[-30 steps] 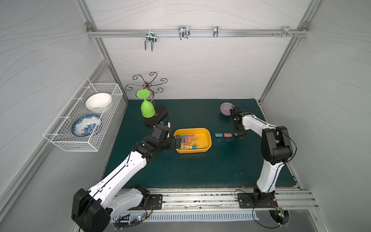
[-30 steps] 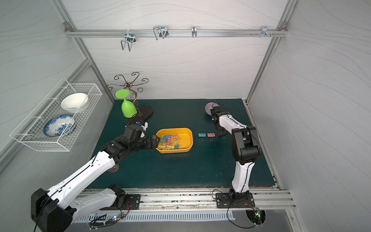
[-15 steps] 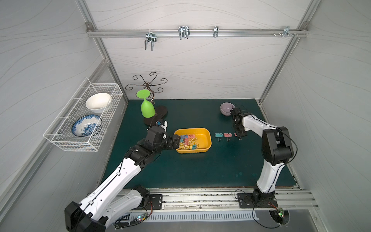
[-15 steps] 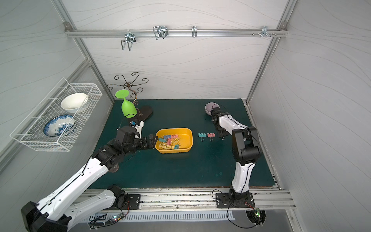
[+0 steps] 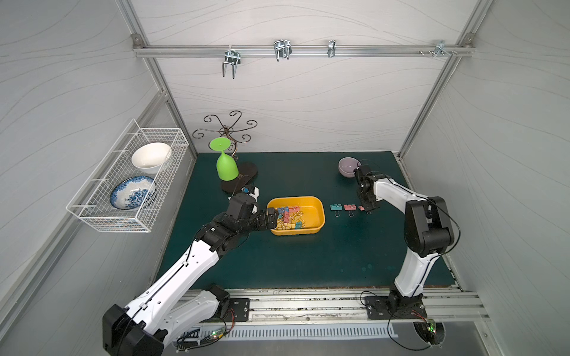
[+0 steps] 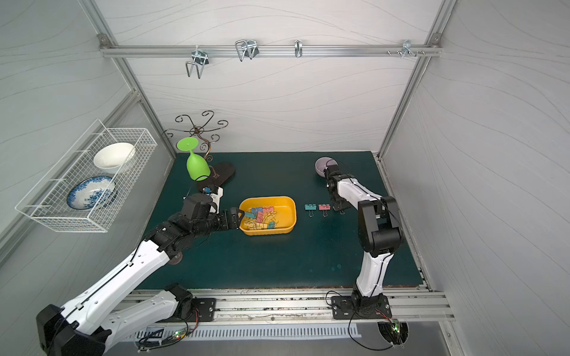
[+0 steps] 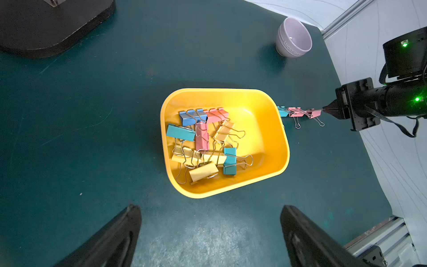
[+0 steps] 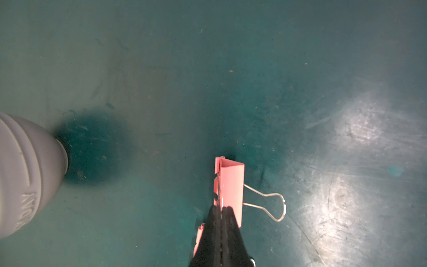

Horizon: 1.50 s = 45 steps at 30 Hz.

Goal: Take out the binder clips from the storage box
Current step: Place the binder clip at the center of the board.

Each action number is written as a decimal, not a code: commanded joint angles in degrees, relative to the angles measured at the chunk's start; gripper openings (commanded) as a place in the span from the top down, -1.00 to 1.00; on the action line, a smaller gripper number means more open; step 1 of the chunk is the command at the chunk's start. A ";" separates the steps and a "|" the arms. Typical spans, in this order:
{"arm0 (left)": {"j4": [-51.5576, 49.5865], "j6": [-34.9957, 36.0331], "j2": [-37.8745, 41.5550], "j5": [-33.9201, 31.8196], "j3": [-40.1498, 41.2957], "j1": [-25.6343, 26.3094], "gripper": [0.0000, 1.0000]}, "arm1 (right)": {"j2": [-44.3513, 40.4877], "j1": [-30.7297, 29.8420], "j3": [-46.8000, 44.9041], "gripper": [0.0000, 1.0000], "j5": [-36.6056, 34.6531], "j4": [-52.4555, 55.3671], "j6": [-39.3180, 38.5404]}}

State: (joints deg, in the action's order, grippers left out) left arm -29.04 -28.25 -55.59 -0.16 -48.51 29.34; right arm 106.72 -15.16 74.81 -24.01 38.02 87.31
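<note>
The yellow storage box (image 5: 320, 215) (image 6: 293, 215) (image 7: 284, 148) sits mid-table with several pastel binder clips (image 5: 290, 217) (image 7: 201, 138) heaped in its left half. My left gripper (image 5: 273, 217) (image 7: 211, 222) is open at the box's left end, with bare mat between its fingers. To the right of the box, a teal clip (image 5: 335, 207) and a pink clip (image 5: 349, 207) lie on the mat in a row. A third pink clip (image 8: 232, 182) (image 7: 314, 113) rests on the mat next to them, and my right gripper (image 5: 368, 209) (image 8: 220, 208) is shut on its thin upright wire handle.
A lilac bowl (image 5: 348, 166) (image 7: 293, 37) stands behind the right gripper. A green upturned glass (image 5: 226, 166) hangs on a black-based metal stand (image 5: 243, 175) at the back left. A white wire basket (image 5: 123, 178) with two bowls hangs on the left wall.
My left arm has shifted its pose slightly at the box's left end, with its gripper still open. The right gripper has stayed at the third clip.
</note>
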 commanded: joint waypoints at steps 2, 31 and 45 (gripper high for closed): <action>1.69 -0.89 0.49 0.72 -1.38 -0.25 -0.97 | 0.75 -0.98 -6.16 1.00 3.35 -0.95 4.04; 1.49 -1.19 -0.50 1.83 -1.33 -0.25 -0.97 | -4.56 -3.00 -11.44 0.70 2.06 -7.53 2.20; -1.29 4.59 -0.80 1.93 -3.50 -0.25 -0.97 | -22.67 -2.89 -17.02 -0.46 5.75 -7.30 -19.94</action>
State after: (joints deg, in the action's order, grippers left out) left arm -30.48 -26.30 -56.27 1.13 -48.93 29.34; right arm 88.25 -17.78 59.13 -18.94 29.87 75.13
